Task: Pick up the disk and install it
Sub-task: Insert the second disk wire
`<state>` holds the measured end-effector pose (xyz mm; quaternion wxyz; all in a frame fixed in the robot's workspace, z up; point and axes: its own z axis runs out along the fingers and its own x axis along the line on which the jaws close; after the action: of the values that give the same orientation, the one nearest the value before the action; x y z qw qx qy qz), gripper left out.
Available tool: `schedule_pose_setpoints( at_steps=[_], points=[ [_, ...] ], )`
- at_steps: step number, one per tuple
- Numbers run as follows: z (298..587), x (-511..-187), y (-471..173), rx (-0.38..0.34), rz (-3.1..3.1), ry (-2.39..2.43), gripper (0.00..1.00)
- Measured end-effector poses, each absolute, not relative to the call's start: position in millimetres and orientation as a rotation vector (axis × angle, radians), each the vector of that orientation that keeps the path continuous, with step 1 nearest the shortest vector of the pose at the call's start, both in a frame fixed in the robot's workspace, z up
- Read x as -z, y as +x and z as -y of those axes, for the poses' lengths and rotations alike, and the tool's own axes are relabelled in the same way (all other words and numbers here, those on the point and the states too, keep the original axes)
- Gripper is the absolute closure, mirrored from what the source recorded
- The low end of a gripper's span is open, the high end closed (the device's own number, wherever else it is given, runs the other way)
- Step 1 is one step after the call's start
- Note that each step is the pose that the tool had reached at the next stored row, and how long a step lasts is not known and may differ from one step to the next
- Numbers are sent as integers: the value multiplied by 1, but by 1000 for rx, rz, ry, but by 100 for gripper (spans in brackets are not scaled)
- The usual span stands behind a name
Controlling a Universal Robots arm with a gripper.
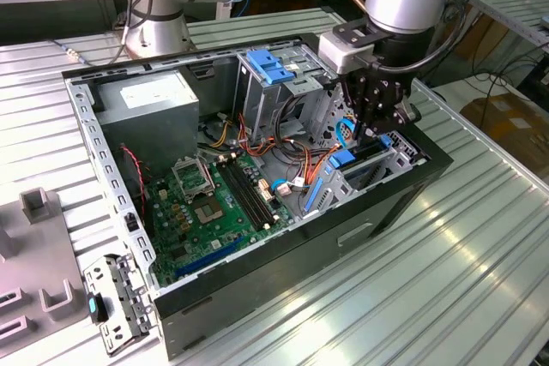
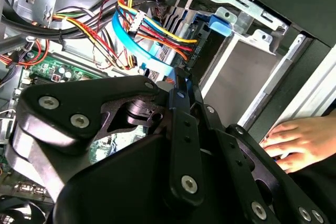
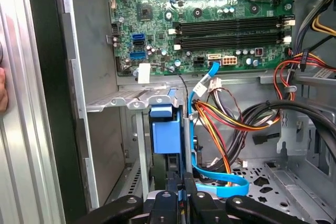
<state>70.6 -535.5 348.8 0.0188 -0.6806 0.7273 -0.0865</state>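
My gripper hangs over the drive cage at the exterior view's right end of the open computer case. The disk stands on edge inside that cage, showing its blue side rail and a thin dark casing edge. In both wrist views the black fingers are closed together on the disk's near edge. The gripper sits just above the cage opening, with a blue data cable beside it. Most of the disk's body is hidden by the cage walls.
Orange, yellow and black wire bundles run close beside the cage. The green motherboard fills the case floor, with a grey power supply box and a blue latch behind. A person's hand rests on the table beside the case.
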Motion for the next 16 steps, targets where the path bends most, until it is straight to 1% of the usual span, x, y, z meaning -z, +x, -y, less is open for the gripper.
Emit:
schedule_pose_setpoints(
  at_steps=[16],
  points=[
    [536,-345,73,268,-2258,-2113,84]
  ],
)
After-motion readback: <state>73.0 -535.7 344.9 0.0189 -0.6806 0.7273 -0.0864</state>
